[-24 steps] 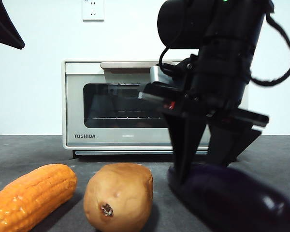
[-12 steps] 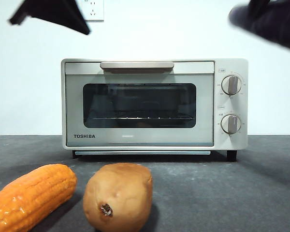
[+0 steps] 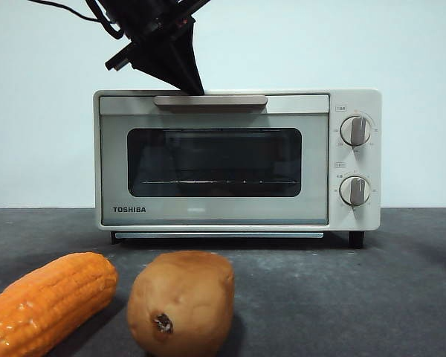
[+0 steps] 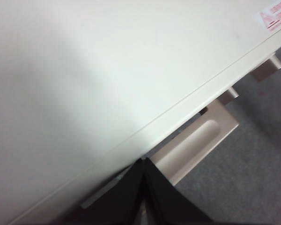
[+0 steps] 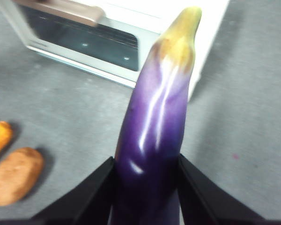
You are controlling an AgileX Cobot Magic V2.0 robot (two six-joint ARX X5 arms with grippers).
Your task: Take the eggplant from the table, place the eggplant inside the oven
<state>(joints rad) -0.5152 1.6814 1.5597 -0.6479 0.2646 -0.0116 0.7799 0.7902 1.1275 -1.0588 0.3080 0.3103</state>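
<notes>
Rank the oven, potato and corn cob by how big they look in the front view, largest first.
1. The oven, largest even though it stands farthest back.
2 and 3. The potato and the corn cob look about alike; the corn is cut off by the picture's edge, so no ranking.

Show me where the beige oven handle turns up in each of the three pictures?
Front view: the handle runs along the top of the oven door, a dark gripper's tip at its left part.
Left wrist view: it juts from under the cream top, just beyond the left gripper.
Right wrist view: blurred, top left corner.
Shared landmark: the oven.
</notes>
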